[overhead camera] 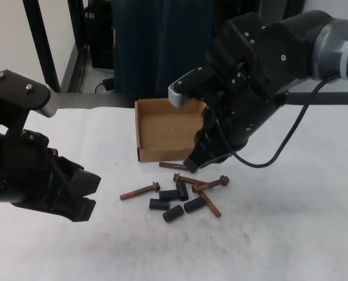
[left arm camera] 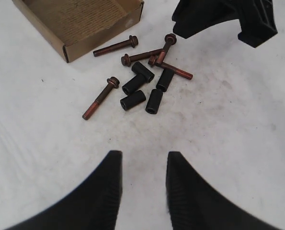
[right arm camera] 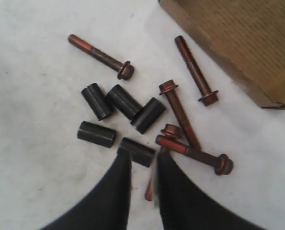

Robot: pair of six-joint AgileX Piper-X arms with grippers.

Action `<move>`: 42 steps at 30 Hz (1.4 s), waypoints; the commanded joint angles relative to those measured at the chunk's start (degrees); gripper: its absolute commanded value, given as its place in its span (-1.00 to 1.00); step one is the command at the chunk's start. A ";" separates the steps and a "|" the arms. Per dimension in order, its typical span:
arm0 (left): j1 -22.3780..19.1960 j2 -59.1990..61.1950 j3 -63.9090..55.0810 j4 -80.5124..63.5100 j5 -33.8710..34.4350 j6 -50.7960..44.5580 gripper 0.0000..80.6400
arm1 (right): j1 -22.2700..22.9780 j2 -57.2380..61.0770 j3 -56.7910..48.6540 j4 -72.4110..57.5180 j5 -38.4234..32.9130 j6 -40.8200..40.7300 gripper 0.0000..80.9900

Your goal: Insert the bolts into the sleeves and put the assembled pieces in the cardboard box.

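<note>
A white, lightly scuffed bench [overhead camera: 290, 234] carries everything. The sleeves [right arm camera: 124, 101], five short black tubes, lie on their sides in a loose cluster, and none has a bolt in it. The nearest sleeve [right arm camera: 137, 152] sits just off the fingertips of the right gripper [right arm camera: 142, 191]. The copper-coloured bolts [right arm camera: 180, 115] lie scattered around the cluster. Two cross just beside those fingertips, and the threaded end of another shows on the bench in the gap between the fingers. A lone bolt [left arm camera: 100, 98] lies apart from the pile, toward the left gripper [left arm camera: 142, 189]. The cardboard box [overhead camera: 140, 132] stands open-topped beyond the pile from both grippers.

The right gripper hangs over the pile with its fingers a narrow slit apart, holding nothing. The left gripper hovers well back from the parts, moderately spread and empty.

The step in hand looks like the first pick. The right gripper's slit seems narrower than a sleeve, so it should widen before descending. It should then close across the nearest sleeve's round body, clear of the crossed bolts. The left does best taking the lone bolt near its head, leaving the shank free to line up with the bore.
</note>
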 commanded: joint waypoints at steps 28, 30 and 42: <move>-0.23 0.12 -0.13 -0.54 -0.17 -0.29 -0.24 | -0.66 10.12 -0.33 1.06 3.01 4.63 -0.62; -0.23 0.12 -0.13 -0.54 -0.17 -0.29 -0.24 | -0.66 10.60 -0.33 0.35 2.89 4.63 -0.62; -0.23 0.12 -0.13 -0.54 -0.17 -0.29 -0.24 | -0.66 13.15 -0.33 -0.54 1.64 3.81 -0.61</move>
